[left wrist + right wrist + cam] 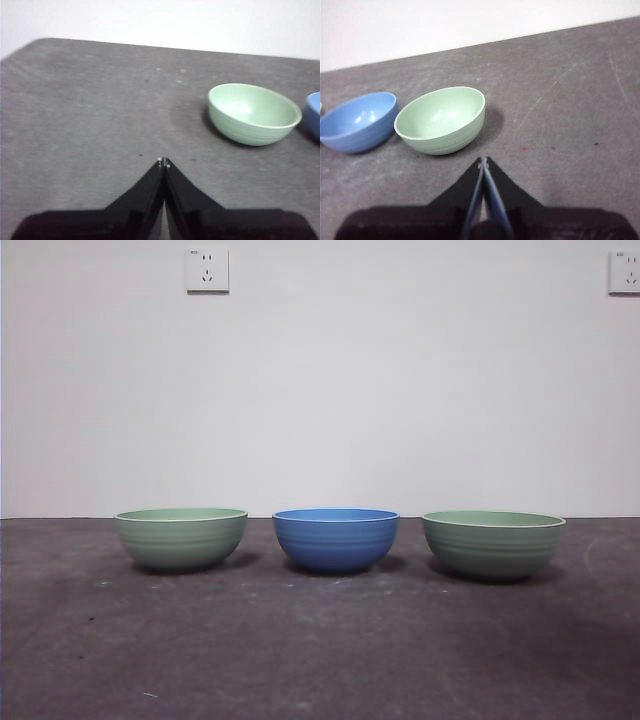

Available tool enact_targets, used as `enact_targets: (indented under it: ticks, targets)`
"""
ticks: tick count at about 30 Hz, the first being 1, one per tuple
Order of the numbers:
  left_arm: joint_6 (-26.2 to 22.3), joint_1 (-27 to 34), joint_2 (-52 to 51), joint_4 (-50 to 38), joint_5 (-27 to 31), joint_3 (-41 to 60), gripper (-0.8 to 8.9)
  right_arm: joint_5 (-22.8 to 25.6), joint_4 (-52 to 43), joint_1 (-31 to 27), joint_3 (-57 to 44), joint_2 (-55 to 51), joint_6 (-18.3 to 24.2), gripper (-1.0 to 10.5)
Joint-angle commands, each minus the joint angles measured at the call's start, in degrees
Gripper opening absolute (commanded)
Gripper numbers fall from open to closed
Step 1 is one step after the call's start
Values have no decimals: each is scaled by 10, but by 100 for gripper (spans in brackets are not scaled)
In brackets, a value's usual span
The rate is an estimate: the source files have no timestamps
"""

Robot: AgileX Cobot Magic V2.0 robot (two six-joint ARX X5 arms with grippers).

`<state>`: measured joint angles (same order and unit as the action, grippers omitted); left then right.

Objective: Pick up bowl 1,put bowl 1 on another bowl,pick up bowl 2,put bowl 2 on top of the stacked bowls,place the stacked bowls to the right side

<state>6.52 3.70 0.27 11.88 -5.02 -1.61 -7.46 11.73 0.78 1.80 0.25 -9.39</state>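
We see three bowls in a row on the grey table (320, 660): blue bowl (336, 538) in the middle, left green bowl (181, 537) and right green bowl (492, 543) flanking it, none touching. Left gripper (164, 161) and right gripper (483, 161) hang above the table, jaws pressed together, empty.

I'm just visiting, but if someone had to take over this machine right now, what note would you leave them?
Left gripper: jaws shut, holding nothing, waiting above the table, short of the left green bowl.
Right gripper: jaws shut, holding nothing, waiting short of the right green bowl.
Bowls: three in a row, apart from each other, all upright and with nothing in them. The blue bowl stands in the middle, a green one on each side.
Done: nothing yet; no bowl is stacked.
Left: set one green bowl into the blue bowl, then the other on top, then place the stack on the right side.
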Motion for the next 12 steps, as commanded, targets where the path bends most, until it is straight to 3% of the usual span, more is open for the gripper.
enact_targets:
  ticks: [1,3,8,12]
  targets:
    - [30,1,-2,2,-39,6,-4,-1,-1,0,-8,-2,-90,2]
    - [33,1,-2,2,-68,6,-4,-2,-1,0,-8,-2,-105,1]
    - [91,1,-2,2,-126,1,-8,-46,-1,0,4,-2,-142,-9]
    - [133,1,-2,2,-150,-16,-8,-46,-1,1,37,1,-148,-11]
